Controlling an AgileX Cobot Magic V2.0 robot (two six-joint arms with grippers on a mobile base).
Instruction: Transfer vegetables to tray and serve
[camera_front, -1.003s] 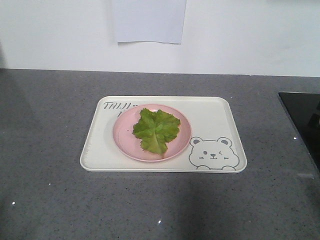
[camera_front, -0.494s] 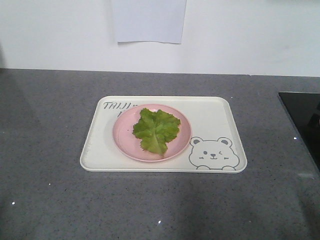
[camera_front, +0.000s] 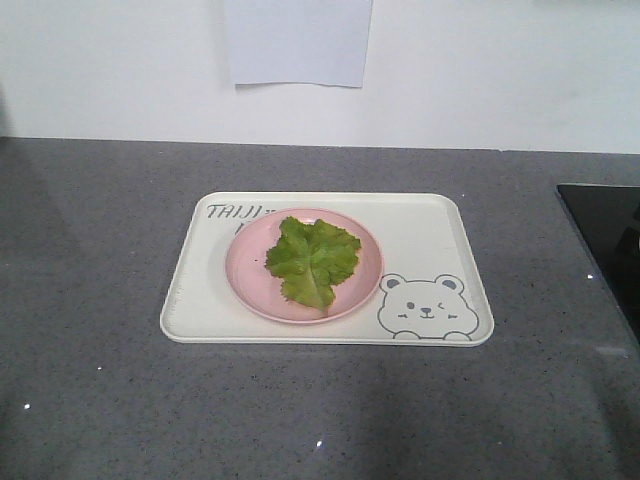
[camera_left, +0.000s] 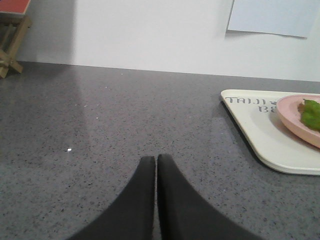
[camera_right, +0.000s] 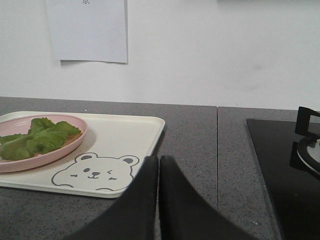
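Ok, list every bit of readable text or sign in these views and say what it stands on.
"TAIJI": grey lettering at the far left corner of the tray, partly cut off by the pink plate.
"BE": start of a second line under it, seen from the left wrist, rest hidden by the plate.
Paper sheet on the wall: one small dark mark at its top edge, unreadable.
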